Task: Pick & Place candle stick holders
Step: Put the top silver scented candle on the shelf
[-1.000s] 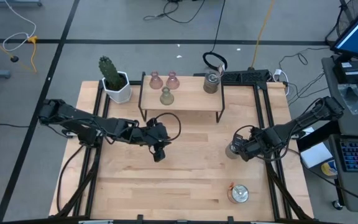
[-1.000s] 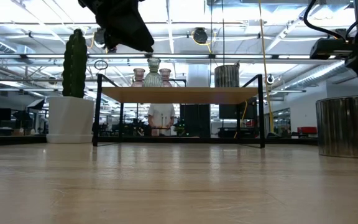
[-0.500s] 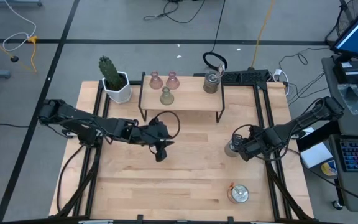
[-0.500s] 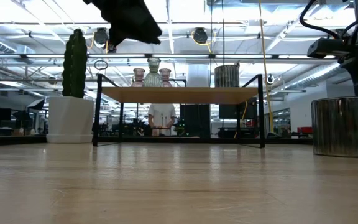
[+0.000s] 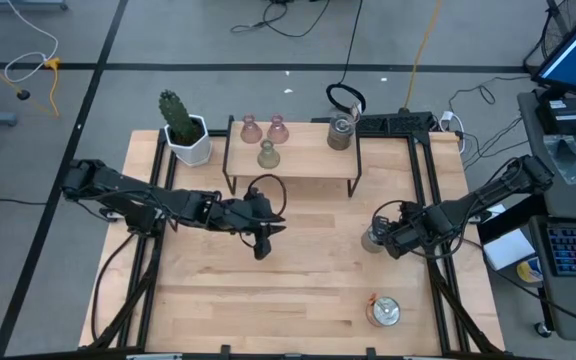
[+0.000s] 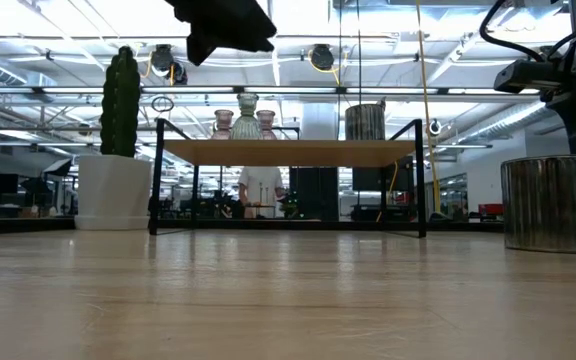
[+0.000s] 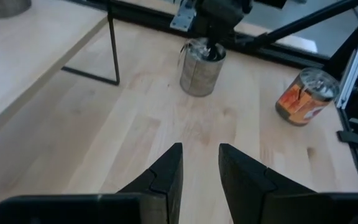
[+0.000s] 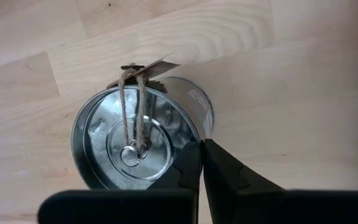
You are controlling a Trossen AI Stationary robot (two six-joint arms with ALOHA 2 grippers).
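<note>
Right gripper (image 8: 199, 163): nearly closed, pinching the rim of a silver holder (image 8: 140, 132) standing on the table (image 5: 308, 290), right side.
Left gripper (image 7: 200, 169): part open, empty, hovering mid-table.
Other holders: three glass ones (image 5: 265, 138) and a silver one (image 5: 340, 133) on the shelf (image 5: 313, 165); one silver (image 5: 384, 311) near the front edge.
Risk: thin rim pinch, likely tilt or slip on lifting.
Risk: string tag (image 8: 143, 70) snagging.

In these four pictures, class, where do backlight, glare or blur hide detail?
Low view: bright ceiling lights leave the left end effector a black silhouette. Right wrist view: the silver holder mirrors light, and the right end effector is soft at its rim. Left wrist view: somewhat blurred, holders lacking fine detail. High view: even, faint shadows.
</note>
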